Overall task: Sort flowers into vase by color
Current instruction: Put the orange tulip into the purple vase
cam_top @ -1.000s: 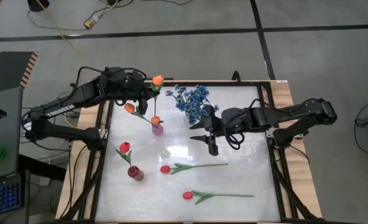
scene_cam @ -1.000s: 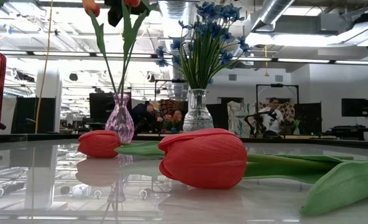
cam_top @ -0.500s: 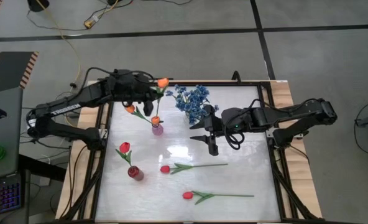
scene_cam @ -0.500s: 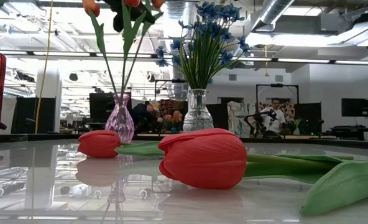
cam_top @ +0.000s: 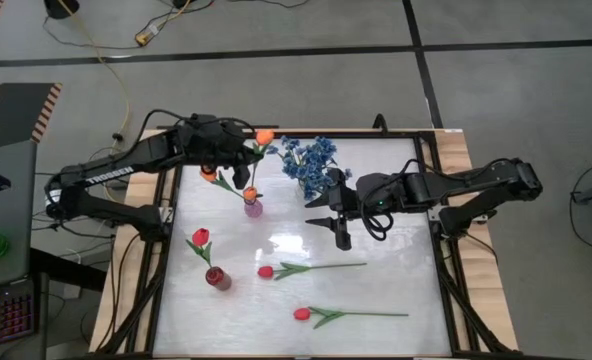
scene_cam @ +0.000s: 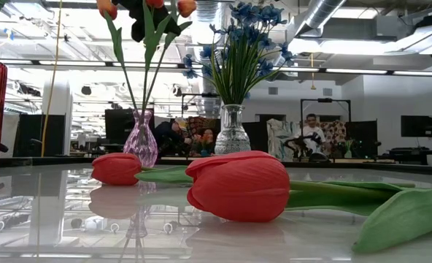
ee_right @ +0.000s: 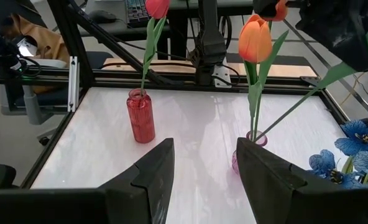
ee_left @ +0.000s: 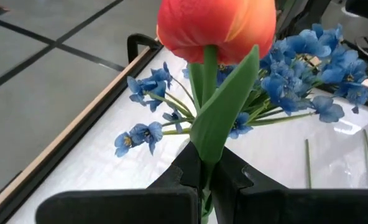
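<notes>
1. Two red tulips (cam_top: 296, 314) (cam_top: 266, 271) lay flat on the table (cam_top: 396, 290), nearest the front edge, well apart from both grippers.
2. A red vase (cam_top: 217, 278) at the left held one red tulip (cam_top: 201, 237).
3. The right gripper (cam_top: 328, 225) hovered mid-table, jaws wide and empty.
4. The left gripper (cam_top: 243, 172) was clamped on an orange tulip (cam_top: 264, 136) by its stem, above the pink vase (cam_top: 253, 208), which held other orange tulips (cam_top: 250, 193).
5. Blue sprigs (cam_top: 309, 157) stood in the clear vase (scene_cam: 232, 131) farther back.
</notes>
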Robot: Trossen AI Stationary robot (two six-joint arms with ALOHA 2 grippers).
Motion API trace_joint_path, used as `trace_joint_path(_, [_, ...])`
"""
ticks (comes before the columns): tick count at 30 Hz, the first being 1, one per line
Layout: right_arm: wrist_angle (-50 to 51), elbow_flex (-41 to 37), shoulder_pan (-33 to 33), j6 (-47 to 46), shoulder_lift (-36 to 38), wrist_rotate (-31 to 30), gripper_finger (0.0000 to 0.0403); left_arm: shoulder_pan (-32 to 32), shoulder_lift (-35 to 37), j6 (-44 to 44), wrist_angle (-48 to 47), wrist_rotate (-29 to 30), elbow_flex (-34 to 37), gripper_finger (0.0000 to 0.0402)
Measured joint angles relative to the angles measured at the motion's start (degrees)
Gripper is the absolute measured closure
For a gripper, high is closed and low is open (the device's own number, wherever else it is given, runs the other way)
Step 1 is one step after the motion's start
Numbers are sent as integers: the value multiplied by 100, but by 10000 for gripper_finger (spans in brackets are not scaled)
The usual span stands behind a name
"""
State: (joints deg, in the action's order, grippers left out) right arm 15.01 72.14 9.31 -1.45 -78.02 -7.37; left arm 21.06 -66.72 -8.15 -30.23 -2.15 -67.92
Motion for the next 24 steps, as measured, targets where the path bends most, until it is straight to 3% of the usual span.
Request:
trace_joint_path(19, [0, 0, -1, -2, 0, 1, 204, 4, 0, -60, 12, -52, 0, 400])
trace_joint_path(24, [-1, 0, -1, -4, 0, 1, 204, 4, 59, 36, -4, -182, -2, 368])
